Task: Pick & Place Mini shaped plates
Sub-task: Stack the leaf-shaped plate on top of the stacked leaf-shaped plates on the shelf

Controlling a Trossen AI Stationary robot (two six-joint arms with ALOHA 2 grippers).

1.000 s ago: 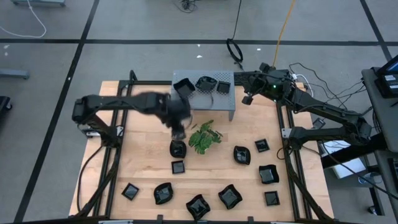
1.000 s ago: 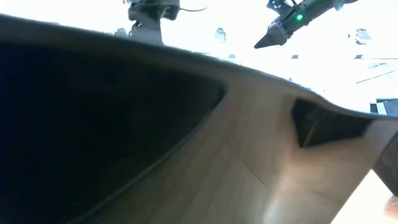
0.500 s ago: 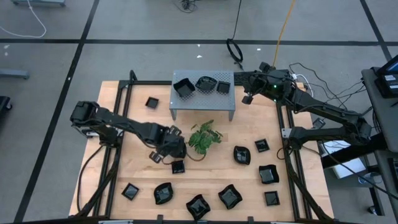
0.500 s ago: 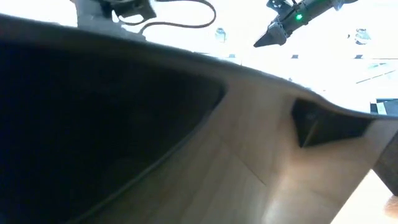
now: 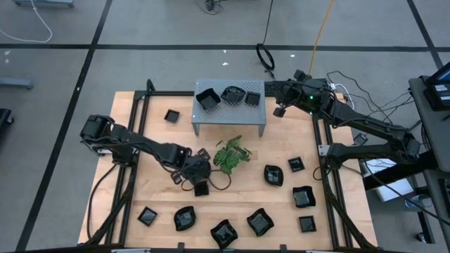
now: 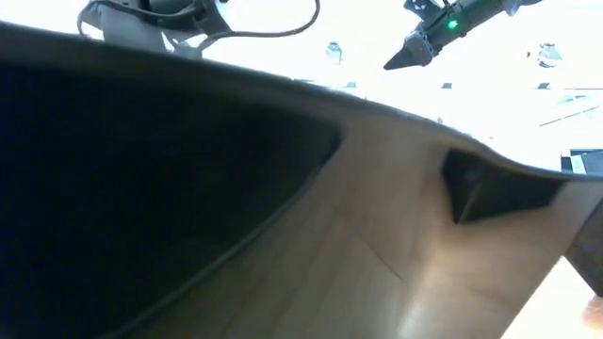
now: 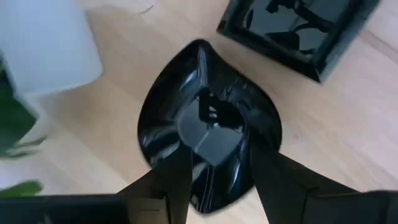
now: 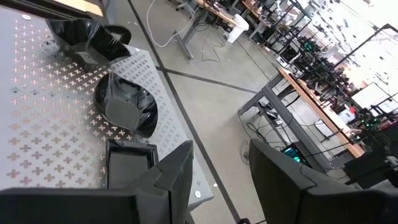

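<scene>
While its fingers (image 7: 180,180) are straddling a rounded black plate (image 7: 208,118) on the wooden table (image 5: 158,200), spread apart and not clamping it, the left gripper (image 5: 200,180) is hovering low beside the green plant (image 5: 230,154), a square plate (image 7: 298,31) just beyond. Parted and holding nothing, the right gripper (image 5: 280,110) is hanging at the grey stand (image 5: 260,119), which is carrying three plates (image 5: 230,93). Other plates (image 5: 260,222) are lying scattered along the table's near side.

Mini shaped plates on stand (image 5: 230,98): 3
Mini shaped plates on bench (image 5: 303,197): 11, one partly hidden by the left arm
Green plant (image 5: 230,154): 1
Perforated stand (image 5: 260,112): 1
Robot arms: 2
</scene>
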